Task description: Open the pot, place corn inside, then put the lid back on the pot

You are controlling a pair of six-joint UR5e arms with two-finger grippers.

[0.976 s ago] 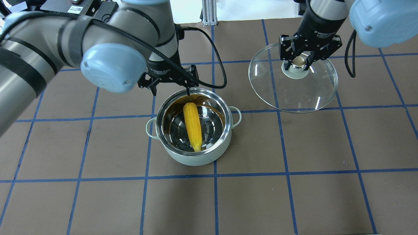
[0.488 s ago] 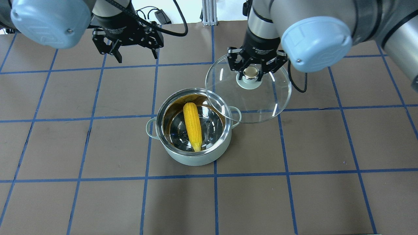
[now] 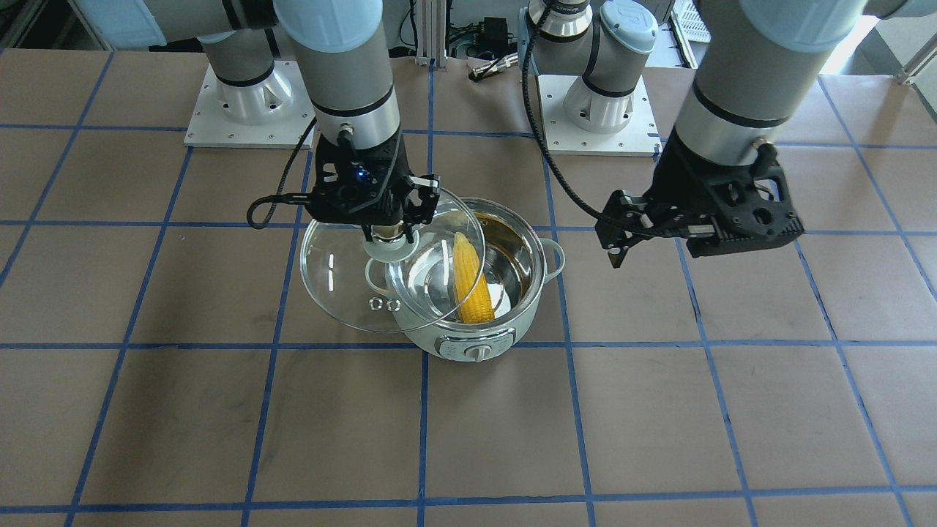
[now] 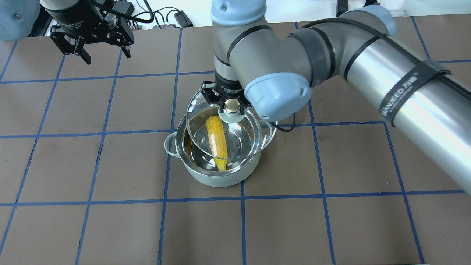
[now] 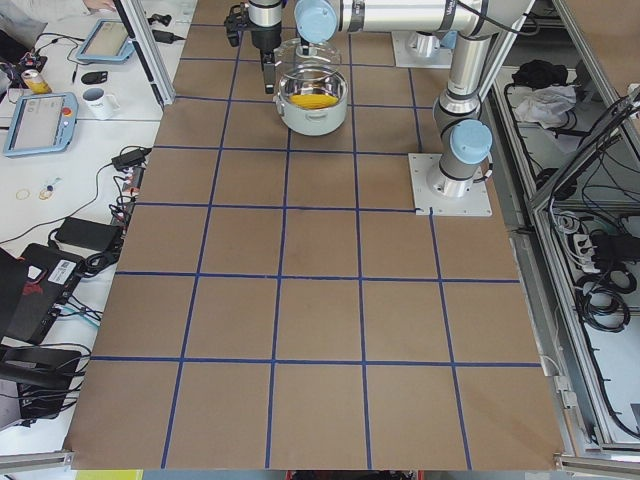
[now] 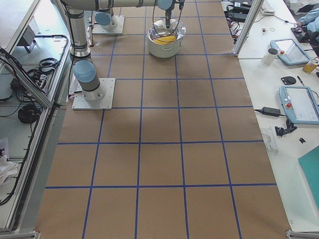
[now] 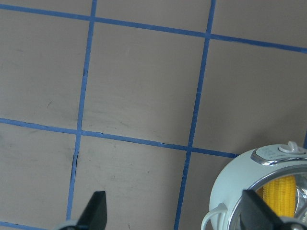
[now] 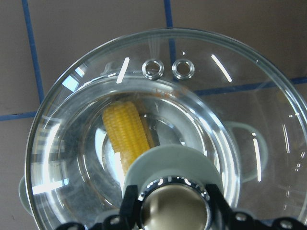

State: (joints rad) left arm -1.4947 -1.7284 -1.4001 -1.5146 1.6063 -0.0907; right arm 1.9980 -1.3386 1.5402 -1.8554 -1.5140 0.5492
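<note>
The left claw (image 4: 107,54) hangs spread and empty, well apart from the round mint-green electric pot (image 4: 217,179) on the brown blue-gridded worktop (image 4: 110,228). Inside the pot lies the bright yellow corn cob (image 4: 216,140), its long axis running from the dial side to the robot's side and its tapered tip pointing toward the robot. The right claw (image 4: 231,105) pinches the knob of the round clear glass lid (image 4: 254,138), which is held off-centre over the pot and is not seated.
</note>
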